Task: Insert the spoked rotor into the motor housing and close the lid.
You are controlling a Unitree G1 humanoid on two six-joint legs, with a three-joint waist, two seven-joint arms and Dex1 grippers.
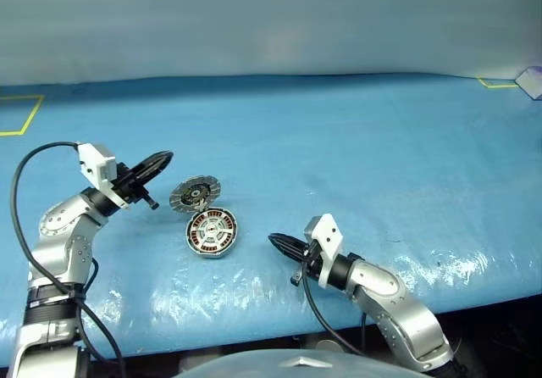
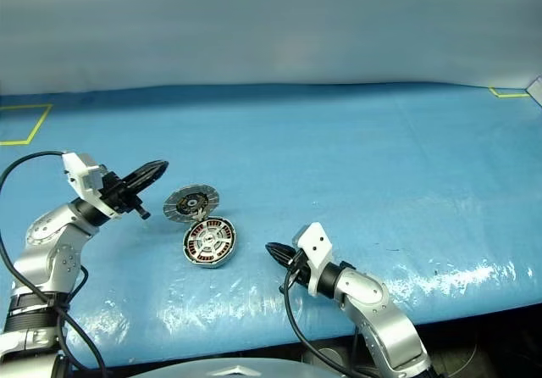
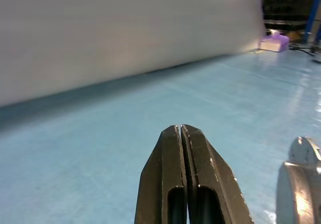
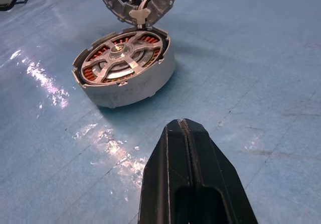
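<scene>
The tabletop [image 1: 356, 158] was covered with a blue, shiny sheet, and behind it stood a plain grey wall [image 1: 271, 13]. Yellow tape [image 1: 21, 115] marked the far left corner.

Nearest, the right gripper [image 1: 275, 241] lay low over the tabletop with its fingers pressed together, holding nothing. The housing [image 1: 212, 230] stood just beyond it to the left, apart from it. The right wrist view showed the rotor [image 4: 120, 63] already sitting inside the housing, over copper windings. The lid [image 1: 195, 194] stood open, tilted up at the far edge.

The left gripper [image 1: 165, 158], also closed and empty, hovered left of the lid. Its wrist view showed a purple box [image 3: 274, 41] far away.
</scene>
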